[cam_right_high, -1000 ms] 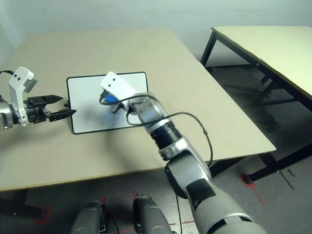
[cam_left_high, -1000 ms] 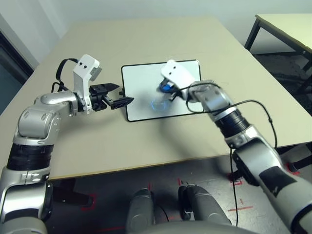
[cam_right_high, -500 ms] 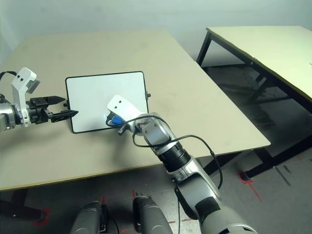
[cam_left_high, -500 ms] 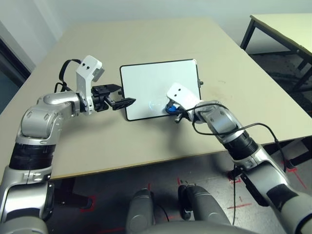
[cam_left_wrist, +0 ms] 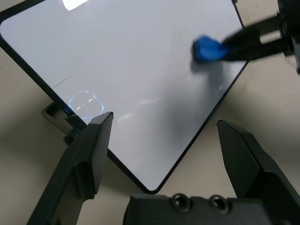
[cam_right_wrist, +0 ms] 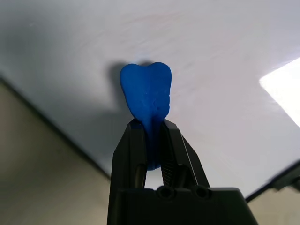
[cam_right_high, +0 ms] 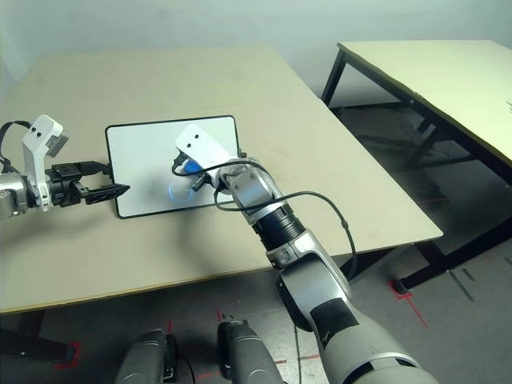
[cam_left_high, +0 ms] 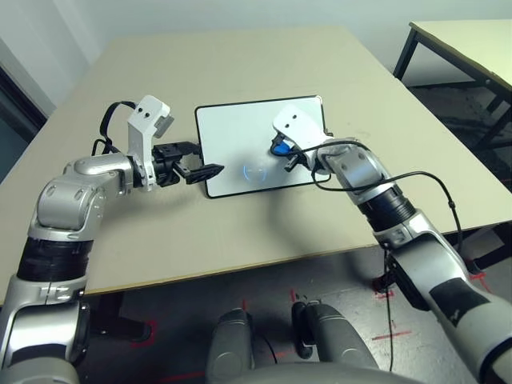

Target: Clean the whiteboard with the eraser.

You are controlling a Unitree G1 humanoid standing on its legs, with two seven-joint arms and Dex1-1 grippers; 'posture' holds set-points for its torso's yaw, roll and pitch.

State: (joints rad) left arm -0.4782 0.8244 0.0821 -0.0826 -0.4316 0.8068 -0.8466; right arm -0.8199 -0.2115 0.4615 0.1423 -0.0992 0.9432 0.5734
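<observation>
Right gripper (cam_right_wrist: 149,129), clamped on the blue eraser (cam_right_wrist: 147,89), has moved back inward from the whiteboard's (cam_left_high: 232,132) near edge since half a second ago, suggesting continued wiping; left gripper (cam_left_wrist: 165,123) spread wide by the board's left side.

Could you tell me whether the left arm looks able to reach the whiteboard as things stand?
Probably yes: the left tool is open beside the near short side of the whiteboard, with nothing visible between them.
</observation>
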